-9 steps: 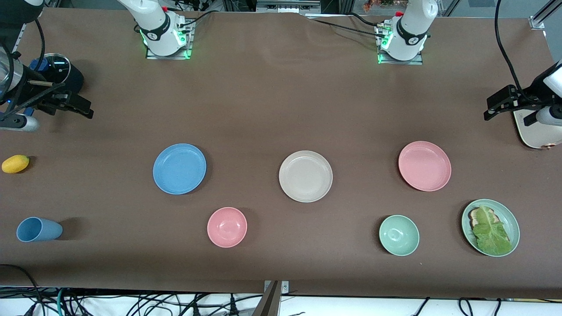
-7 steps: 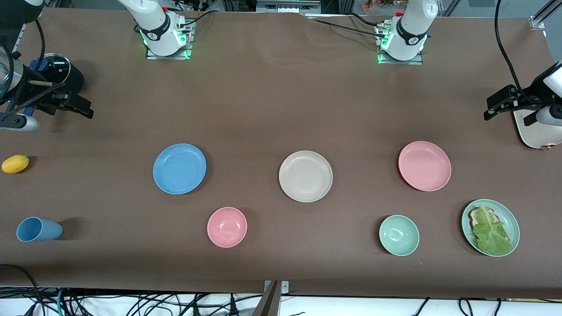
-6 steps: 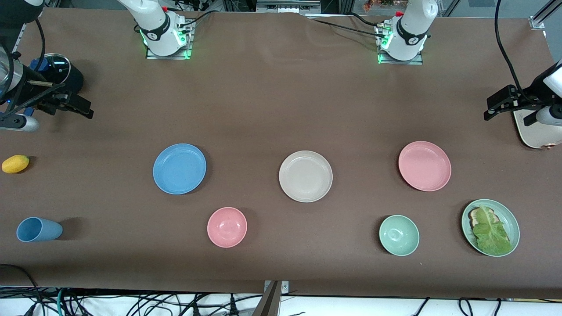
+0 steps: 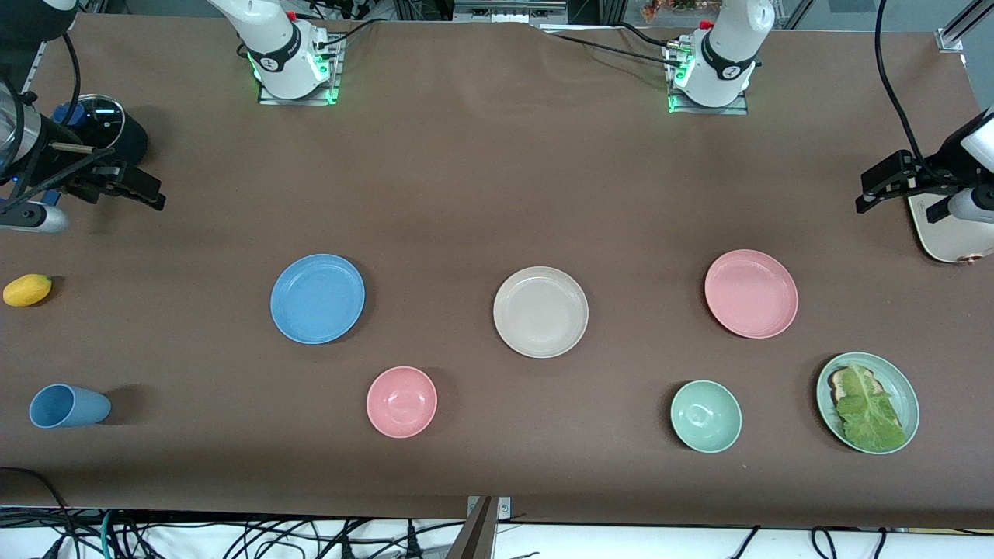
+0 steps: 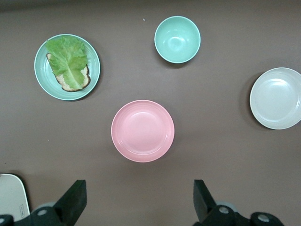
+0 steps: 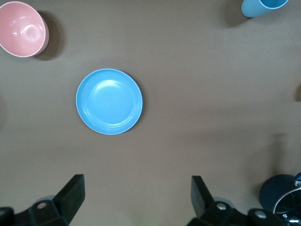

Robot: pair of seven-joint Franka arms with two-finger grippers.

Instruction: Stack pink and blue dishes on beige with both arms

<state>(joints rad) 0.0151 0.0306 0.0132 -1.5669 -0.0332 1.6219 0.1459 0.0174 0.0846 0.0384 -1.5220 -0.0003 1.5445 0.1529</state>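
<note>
Three matte round plates sit in a row across mid-frame, none stacked.
Cream-beige plate [image 4: 540, 312] lies centre, sky-blue plate [image 4: 317, 298] toward frame left, pale-pink plate [image 4: 751, 293] toward frame right; right gripper [image 4: 116, 183] at left edge and left gripper [image 4: 893, 182] at right edge hover, fingers apart, empty.

left hand [image 5: 136, 200] open, raised | right hand [image 6: 136, 197] open, apparently raised

I am seeing matt, smooth plastic-looking pink plate [image 4: 751, 293], blue plate [image 4: 318, 298] and beige plate [image 4: 540, 311] lying on dull brown table [image 4: 481, 178].
</note>
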